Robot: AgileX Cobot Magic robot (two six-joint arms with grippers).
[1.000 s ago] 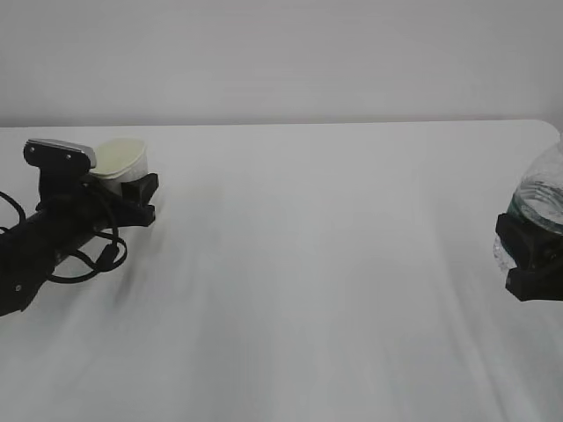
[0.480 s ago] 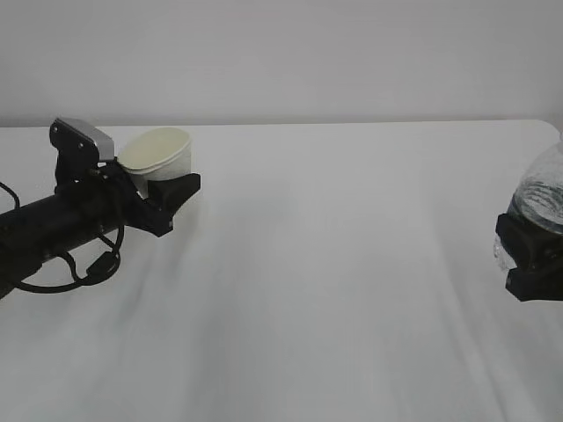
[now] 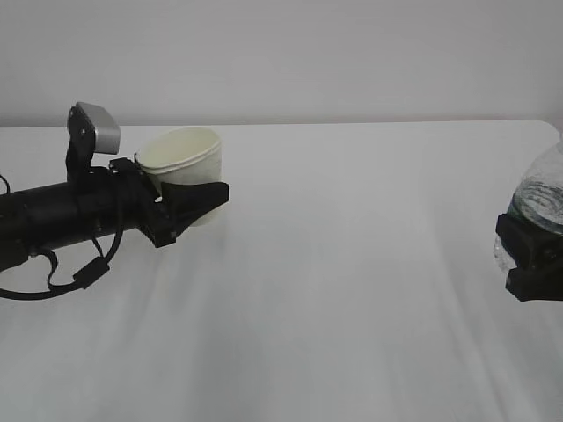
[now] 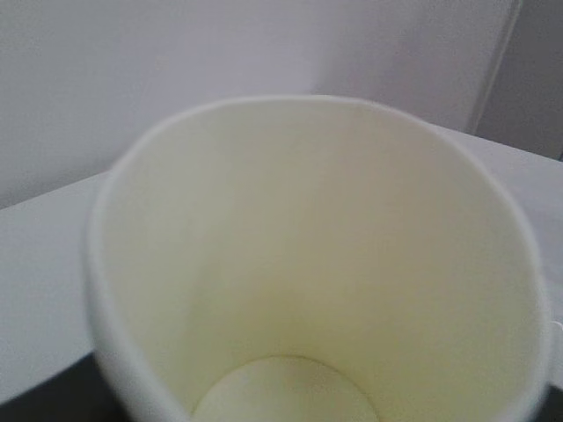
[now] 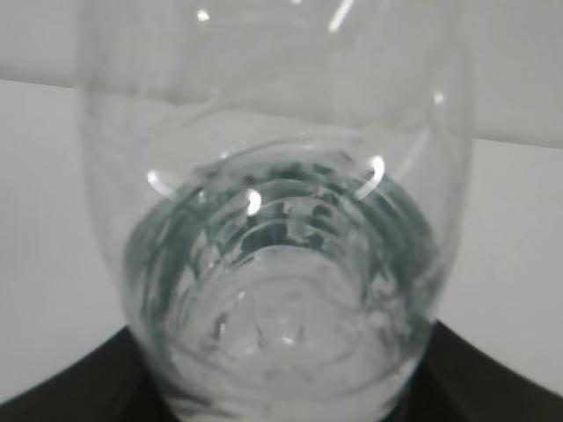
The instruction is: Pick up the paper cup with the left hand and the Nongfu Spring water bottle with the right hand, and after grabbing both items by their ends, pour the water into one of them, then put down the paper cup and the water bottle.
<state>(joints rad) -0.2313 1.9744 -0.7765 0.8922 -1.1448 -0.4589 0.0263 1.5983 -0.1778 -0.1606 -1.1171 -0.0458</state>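
Since the earlier frames our left claw (image 3: 195, 204) has carried the paper cup (image 3: 186, 158) rightward above the white table (image 3: 352, 264); it grips the cup's base, mouth tilted up.

At the right edge, our right claw (image 3: 530, 257) grips the upright Nongfu Spring water bottle (image 3: 538, 200) low down. Both are picked up; pouring and setting down remain.

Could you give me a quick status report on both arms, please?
Left gripper shut on paper cup, cup off the table. Right gripper shut on water bottle at frame edge. Nothing between them.
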